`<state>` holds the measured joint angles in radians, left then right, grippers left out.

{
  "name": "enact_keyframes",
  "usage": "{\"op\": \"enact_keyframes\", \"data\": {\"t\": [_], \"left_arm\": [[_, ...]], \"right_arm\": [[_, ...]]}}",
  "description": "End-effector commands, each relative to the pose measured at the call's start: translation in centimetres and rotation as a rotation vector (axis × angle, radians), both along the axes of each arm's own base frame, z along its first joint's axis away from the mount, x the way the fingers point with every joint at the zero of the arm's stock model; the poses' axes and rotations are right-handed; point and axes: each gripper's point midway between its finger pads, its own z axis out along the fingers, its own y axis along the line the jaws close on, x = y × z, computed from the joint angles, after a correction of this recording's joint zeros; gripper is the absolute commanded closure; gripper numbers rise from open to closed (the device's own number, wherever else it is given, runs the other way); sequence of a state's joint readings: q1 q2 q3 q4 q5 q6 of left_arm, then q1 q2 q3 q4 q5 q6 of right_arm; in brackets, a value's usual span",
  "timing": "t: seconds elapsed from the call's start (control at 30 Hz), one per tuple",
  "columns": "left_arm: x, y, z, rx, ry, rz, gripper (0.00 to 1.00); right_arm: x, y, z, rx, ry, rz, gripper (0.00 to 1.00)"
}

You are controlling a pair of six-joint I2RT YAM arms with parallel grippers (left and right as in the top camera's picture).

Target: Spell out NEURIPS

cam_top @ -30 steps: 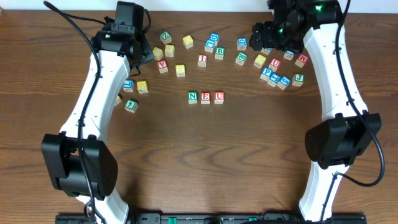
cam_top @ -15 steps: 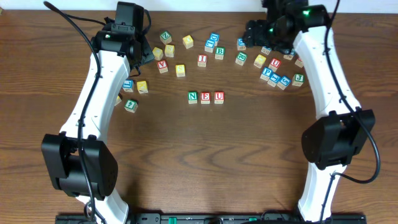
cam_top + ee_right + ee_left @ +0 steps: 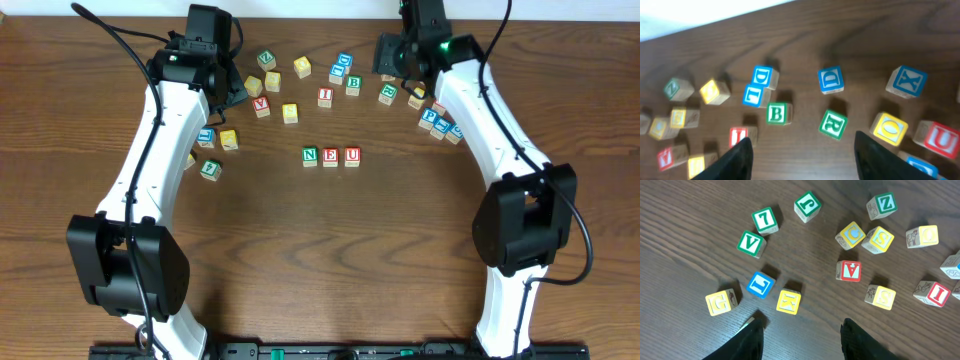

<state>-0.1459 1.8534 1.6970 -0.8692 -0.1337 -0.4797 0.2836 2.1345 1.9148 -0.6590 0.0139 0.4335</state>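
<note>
Three cubes reading N point(image 3: 310, 155), E point(image 3: 331, 155), U point(image 3: 352, 155) stand in a row at mid-table. The green R cube point(image 3: 388, 94) point(image 3: 833, 124) lies just ahead of my right gripper point(image 3: 393, 62) point(image 3: 803, 143), between the lines of its two fingers. That gripper is open and holds nothing. A red I cube point(image 3: 325, 96) point(image 3: 738, 136) sits by its left finger. A blue P cube point(image 3: 429, 118) lies in the right cluster. My left gripper point(image 3: 238, 92) point(image 3: 801, 325) hovers open and empty over the left cluster, near a yellow K cube point(image 3: 788, 301).
Loose cubes crowd the back of the table: green B point(image 3: 776, 113), blue D point(image 3: 830, 80), blue X point(image 3: 906, 81), yellow O point(image 3: 891, 128), a second red U point(image 3: 940, 137), green V point(image 3: 750, 243), red A point(image 3: 848, 270). The table's far edge point(image 3: 715, 22) is close behind them.
My right arm has swung left from the right-hand cluster to the back middle, above the R cube, and its jaws have narrowed. The left arm has not moved.
</note>
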Motion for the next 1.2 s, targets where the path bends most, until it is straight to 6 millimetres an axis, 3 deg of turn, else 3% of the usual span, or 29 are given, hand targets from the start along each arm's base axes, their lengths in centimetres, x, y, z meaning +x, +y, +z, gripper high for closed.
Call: {"op": "enact_keyframes", "data": {"t": [0.0, 0.3, 0.47, 0.97, 1.17], "left_arm": [[0.1, 0.2, -0.2, -0.002, 0.003, 0.018, 0.51], [-0.2, 0.2, -0.3, 0.001, 0.019, 0.018, 0.51], [-0.5, 0.3, -0.5, 0.005, 0.034, 0.015, 0.51], [-0.7, 0.3, -0.5, 0.007, 0.042, 0.015, 0.51], [-0.7, 0.3, -0.6, 0.007, 0.042, 0.015, 0.51]], "right_arm": [[0.3, -0.6, -2.8, -0.011, 0.004, -0.042, 0.48], [1.8, 0.1, -8.1, -0.006, 0.015, -0.031, 0.71], [2.0, 0.2, -10.6, -0.006, 0.042, -0.026, 0.78], [3.3, -0.7, -10.6, -0.03, -0.008, -0.007, 0.74], [3.9, -1.1, -11.6, -0.02, -0.014, -0.014, 0.74]]}}
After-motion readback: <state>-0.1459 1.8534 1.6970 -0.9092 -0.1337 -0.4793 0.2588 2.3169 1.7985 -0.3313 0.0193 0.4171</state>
